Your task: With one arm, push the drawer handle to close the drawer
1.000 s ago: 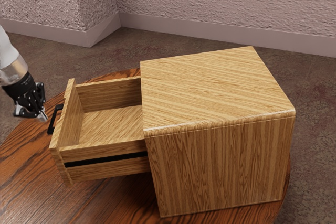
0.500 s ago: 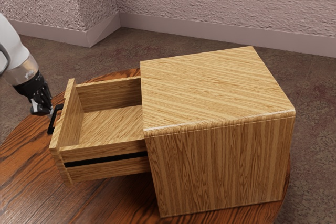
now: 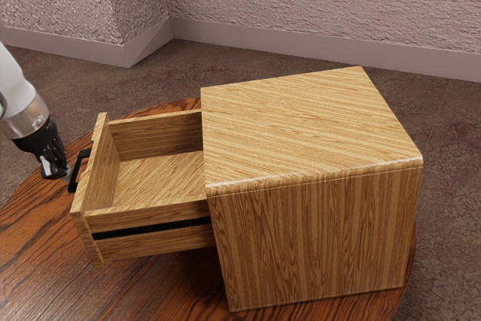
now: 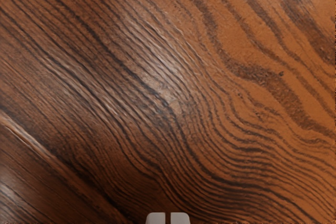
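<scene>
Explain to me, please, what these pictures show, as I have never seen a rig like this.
This is a simulated robot arm ending in a black gripping tool. The exterior view is taken from the arm's side, so the arm comes in at that view's left. The wrist view is taken from the arm's hand, looking at the wooden table.

On the table stands a light-wood cabinet with its empty drawer pulled out. The tool is beside the drawer's black handle; I cannot tell whether they touch. Its fingertips are together and hold nothing. The task is to push the drawer closed.
</scene>
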Robot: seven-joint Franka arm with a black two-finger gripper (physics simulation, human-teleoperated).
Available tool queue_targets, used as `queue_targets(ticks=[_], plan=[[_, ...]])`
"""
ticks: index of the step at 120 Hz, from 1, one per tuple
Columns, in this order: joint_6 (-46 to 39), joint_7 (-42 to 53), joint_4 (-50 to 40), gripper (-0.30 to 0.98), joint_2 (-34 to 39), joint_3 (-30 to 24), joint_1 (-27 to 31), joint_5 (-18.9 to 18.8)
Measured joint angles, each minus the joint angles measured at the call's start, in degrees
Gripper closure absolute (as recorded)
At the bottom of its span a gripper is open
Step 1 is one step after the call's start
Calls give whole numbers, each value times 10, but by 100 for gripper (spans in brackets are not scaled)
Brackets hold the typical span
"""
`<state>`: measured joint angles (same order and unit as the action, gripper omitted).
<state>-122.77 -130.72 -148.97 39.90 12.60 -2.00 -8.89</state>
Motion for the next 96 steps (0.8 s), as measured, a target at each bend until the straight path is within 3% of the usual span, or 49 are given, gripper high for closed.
queue_targets(ticks=[96], plan=[[-8, 62, -22, 79, 37, -50, 14, 0]])
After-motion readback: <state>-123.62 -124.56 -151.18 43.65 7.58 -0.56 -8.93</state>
